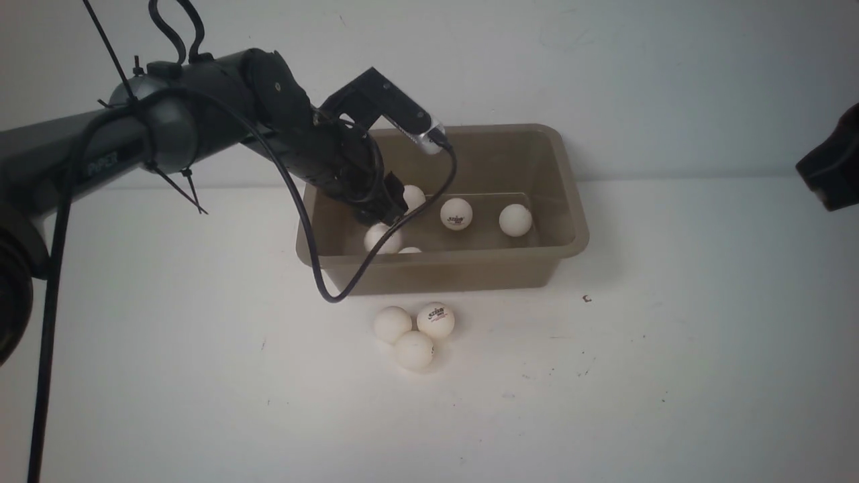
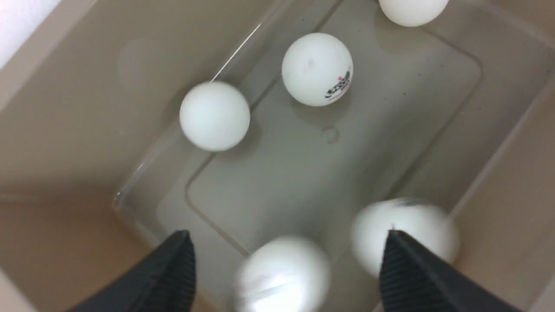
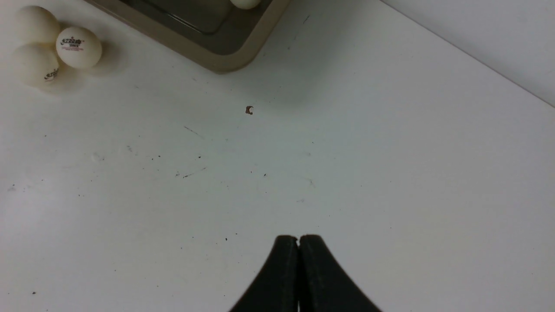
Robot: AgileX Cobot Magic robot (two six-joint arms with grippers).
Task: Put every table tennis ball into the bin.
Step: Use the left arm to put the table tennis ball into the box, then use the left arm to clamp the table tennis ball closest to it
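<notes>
The taupe bin (image 1: pixel 456 272) stands mid-table with several white table tennis balls in it, among them a logo ball (image 1: pixel 456 213) and a plain one (image 1: pixel 515 220). My left gripper (image 1: pixel 392 218) reaches down into the bin's left end. In the left wrist view it (image 2: pixel 287 236) is open, and a blurred ball (image 2: pixel 284 273) lies between the fingers, touching neither. Another ball (image 2: pixel 405 234) sits partly behind one fingertip (image 2: pixel 403 268). Three balls (image 1: pixel 414 349) cluster on the table in front of the bin. My right gripper (image 3: pixel 298 237) is shut and empty over bare table.
The right arm (image 1: pixel 832 161) shows only at the far right edge. A small dark speck (image 1: pixel 586 298) lies on the white table right of the bin. A black cable (image 1: pixel 335 295) loops from the left wrist across the bin's front wall.
</notes>
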